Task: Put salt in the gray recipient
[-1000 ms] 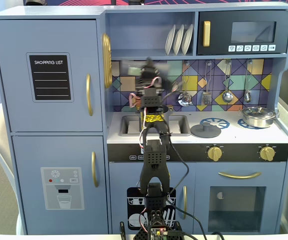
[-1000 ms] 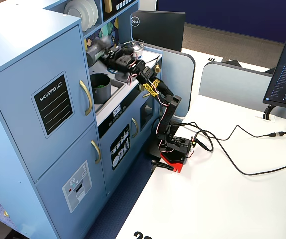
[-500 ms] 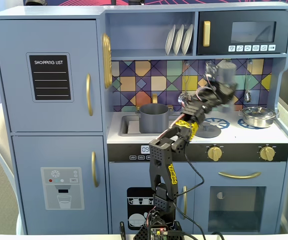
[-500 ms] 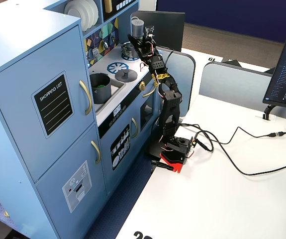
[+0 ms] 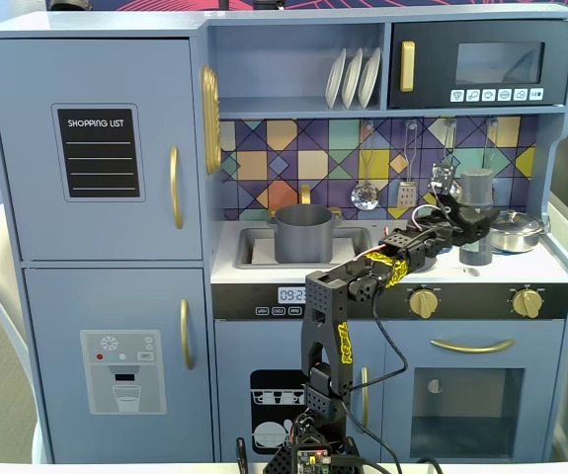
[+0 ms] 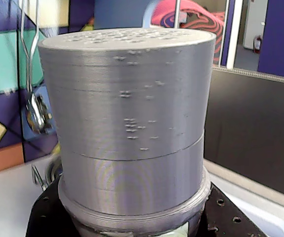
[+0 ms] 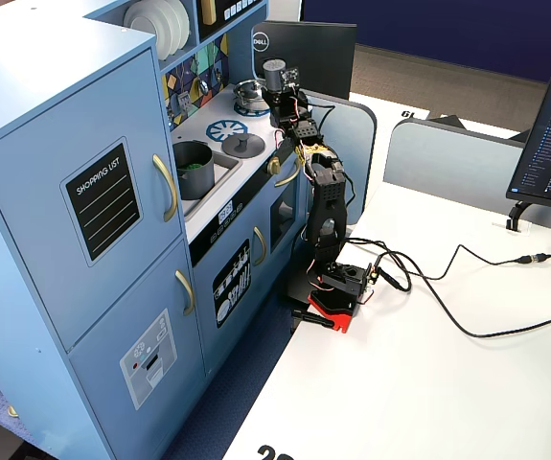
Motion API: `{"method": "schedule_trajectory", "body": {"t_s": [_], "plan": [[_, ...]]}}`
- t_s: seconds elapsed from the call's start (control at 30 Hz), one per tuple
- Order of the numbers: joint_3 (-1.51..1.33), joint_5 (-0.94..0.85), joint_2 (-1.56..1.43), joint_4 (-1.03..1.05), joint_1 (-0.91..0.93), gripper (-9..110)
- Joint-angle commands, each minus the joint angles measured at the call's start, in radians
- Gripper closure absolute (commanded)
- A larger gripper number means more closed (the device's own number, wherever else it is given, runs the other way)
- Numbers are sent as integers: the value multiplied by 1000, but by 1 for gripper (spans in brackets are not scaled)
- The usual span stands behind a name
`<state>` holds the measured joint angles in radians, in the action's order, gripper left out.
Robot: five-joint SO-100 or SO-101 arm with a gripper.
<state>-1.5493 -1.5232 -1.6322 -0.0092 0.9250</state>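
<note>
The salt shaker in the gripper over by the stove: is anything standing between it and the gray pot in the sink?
The flat lid sits on the counter between salt shaker and gray pot. It is low; nothing taller shows.

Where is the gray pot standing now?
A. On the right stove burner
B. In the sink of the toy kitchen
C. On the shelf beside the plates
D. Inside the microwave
B: in a fixed view the gray pot sits in the sink, left of the stove.

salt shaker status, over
Gripper shut on the salt, upright over the stovetop's right side. Gray pot sits in the sink, apart from it. Steel pan close beside the shaker.
</note>
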Motion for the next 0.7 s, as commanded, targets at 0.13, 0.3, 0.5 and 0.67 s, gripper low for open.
{"method": "schedule_trajectory", "body": {"t_s": [0.13,0.3,0.5,0.67], "plan": [[-3,60,-20,-67,-5,101],[-17,63,-21,-72,-17,101],[-83,69,-28,-129,-26,101],[-115,74,-31,-152,-40,101]]}}
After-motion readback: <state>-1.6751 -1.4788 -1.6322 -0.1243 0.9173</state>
